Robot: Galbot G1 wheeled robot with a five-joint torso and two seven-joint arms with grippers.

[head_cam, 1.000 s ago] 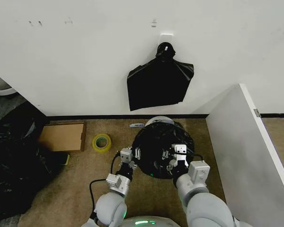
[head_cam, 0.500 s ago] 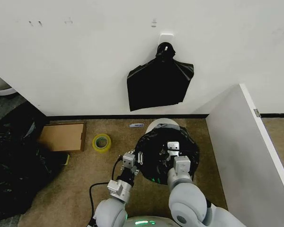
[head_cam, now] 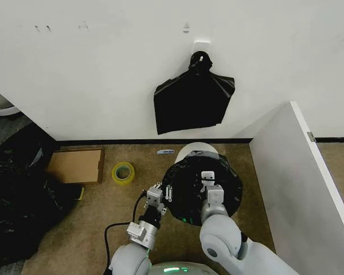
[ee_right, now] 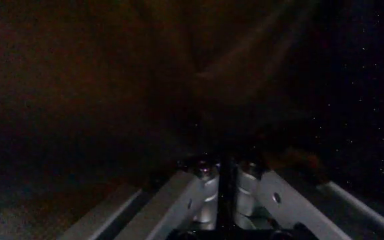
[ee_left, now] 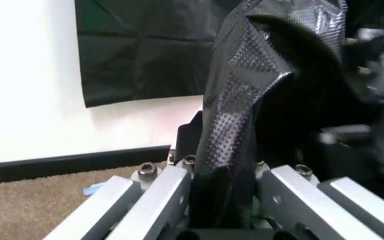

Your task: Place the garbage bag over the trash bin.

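Bag, thin glossy black plastic, draped over round white plastic bucket; my left gripper pinches its edge, right gripper reaching down inside the bag.

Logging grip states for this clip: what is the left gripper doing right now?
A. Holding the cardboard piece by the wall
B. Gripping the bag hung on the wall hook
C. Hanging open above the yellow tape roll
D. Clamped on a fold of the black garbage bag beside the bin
D: the left gripper has a strip of the garbage bag pinched between its fingers, at the trash bin's left side.
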